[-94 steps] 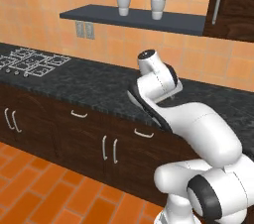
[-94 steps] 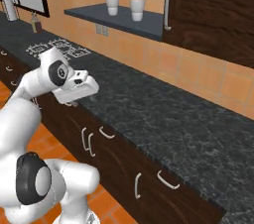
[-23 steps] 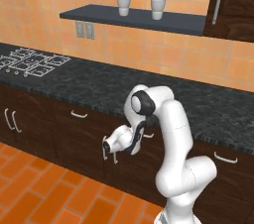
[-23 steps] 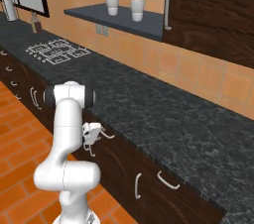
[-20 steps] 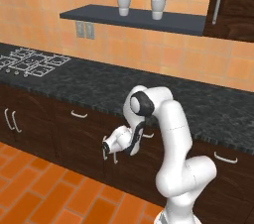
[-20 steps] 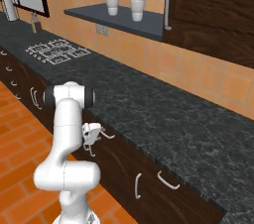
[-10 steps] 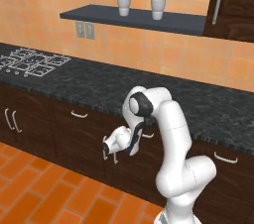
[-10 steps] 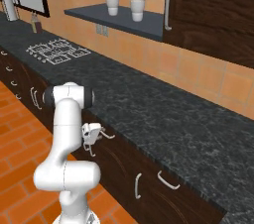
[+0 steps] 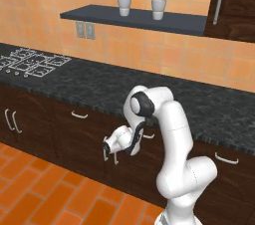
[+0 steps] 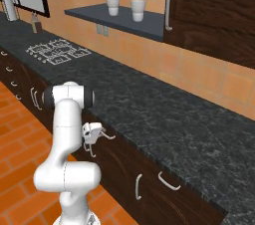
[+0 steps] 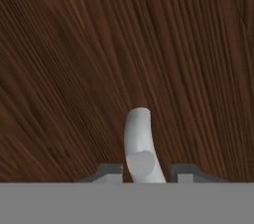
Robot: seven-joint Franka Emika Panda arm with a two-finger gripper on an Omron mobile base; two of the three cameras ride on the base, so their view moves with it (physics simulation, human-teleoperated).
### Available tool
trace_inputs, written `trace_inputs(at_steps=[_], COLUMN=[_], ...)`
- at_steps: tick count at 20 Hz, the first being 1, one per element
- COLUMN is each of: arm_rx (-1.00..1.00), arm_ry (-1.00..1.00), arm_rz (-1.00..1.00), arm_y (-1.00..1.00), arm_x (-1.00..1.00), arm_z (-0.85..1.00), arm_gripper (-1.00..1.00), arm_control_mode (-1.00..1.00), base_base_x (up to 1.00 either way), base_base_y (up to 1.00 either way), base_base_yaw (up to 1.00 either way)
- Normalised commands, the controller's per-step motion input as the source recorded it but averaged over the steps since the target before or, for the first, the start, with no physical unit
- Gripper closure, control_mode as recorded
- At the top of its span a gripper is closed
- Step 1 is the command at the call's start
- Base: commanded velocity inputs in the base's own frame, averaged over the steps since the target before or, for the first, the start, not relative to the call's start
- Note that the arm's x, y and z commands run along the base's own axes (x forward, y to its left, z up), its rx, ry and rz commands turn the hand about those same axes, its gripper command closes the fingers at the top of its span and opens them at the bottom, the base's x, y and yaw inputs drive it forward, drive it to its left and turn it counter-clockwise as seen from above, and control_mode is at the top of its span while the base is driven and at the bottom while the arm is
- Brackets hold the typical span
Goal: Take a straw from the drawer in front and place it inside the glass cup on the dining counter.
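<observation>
The drawer (image 9: 115,123) (image 10: 110,147) is a dark brown wooden front under the black stone counter, and it sits closed. My gripper (image 9: 108,144) (image 10: 99,132) is pressed up to that front at its curved silver handle (image 10: 108,135). In the hand view the handle (image 11: 141,143) rises between my two fingertips (image 11: 111,171), which stand tight on either side of it against the wood grain (image 11: 124,44). My gripper (image 11: 147,171) is shut on the handle. The straw is hidden, and the glass cup and the dining counter are out of view.
A black speckled counter (image 9: 99,89) runs above the drawers, with a stove top (image 9: 30,63) at its left. A wall shelf (image 9: 134,19) carries two white cups. Cabinet doors with vertical handles (image 9: 10,119) sit below, and orange floor tiles (image 9: 50,194) lie in front.
The fingers have closed in from wide open onto the drawer handle. The arm has moved down from above the counter to the handle, and the drawer has stayed where it was.
</observation>
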Motion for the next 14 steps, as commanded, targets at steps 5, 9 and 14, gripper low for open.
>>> trace_inputs(at_steps=[5,9,14], arm_rx=[0.09,0.02,0.01], arm_ry=[-0.06,-0.07,-0.04], arm_rz=[-0.04,-0.07,-0.08], arm_y=[0.24,0.71,0.74], arm_x=[-0.69,-1.00,-1.00], arm_z=[-0.20,-0.26,-0.25], arm_gripper=[1.00,1.00,1.00], arm_control_mode=[-1.00,-1.00,-1.00], base_base_x=[0.00,0.00,0.00], base_base_y=[0.00,0.00,0.00], base_base_yaw=[0.00,0.00,0.00])
